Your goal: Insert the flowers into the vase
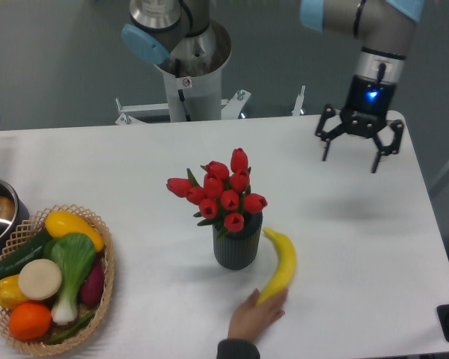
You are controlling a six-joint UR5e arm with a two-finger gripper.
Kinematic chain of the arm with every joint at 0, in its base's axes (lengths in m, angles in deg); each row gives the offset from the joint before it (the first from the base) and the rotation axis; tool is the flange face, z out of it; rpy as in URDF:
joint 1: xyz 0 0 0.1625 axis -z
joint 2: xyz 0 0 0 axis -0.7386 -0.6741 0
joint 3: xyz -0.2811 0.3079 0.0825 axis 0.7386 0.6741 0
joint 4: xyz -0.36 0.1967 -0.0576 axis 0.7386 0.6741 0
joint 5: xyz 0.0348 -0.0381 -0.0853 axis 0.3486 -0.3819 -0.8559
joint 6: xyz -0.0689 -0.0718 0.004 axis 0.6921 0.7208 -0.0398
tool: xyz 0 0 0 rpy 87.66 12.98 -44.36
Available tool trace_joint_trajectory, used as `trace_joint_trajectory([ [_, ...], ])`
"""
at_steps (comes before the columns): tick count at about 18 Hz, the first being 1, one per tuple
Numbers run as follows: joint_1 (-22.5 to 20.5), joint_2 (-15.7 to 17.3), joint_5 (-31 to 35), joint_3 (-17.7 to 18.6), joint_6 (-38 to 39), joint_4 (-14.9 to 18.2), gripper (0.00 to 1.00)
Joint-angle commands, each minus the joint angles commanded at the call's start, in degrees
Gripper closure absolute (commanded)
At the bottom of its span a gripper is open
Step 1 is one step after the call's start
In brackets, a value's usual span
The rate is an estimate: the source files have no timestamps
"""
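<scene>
Red tulips (223, 196) stand upright in the ribbed dark grey vase (236, 246), mid-table, so insertion looks done. Gripper (359, 140) hangs w/ fingers spread wide, empty, well apart from the bunch, over the table's (97, 164) far right. Judging by looks: bunch is light, prob. artificial; heads wider than the vase mouth, soft-ish and easy to crush. Best hold would be the green stems/leaves just below the buds, not the heads. Vase is narrow, could tip if nudged. A person's hand (253, 317) lays a banana (280, 264) just beside the vase. Wicker veg basket (105, 283) sits at left.
</scene>
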Motion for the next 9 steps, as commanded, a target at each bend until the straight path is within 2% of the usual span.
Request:
trace_joint_trajectory([
  [7,-0.3,-8.3,6.6,-7.4,-7.7,-0.2,0.0],
  [9,0.1,-9.1,8.9,-7.8,-9.7,-0.4,0.0],
])
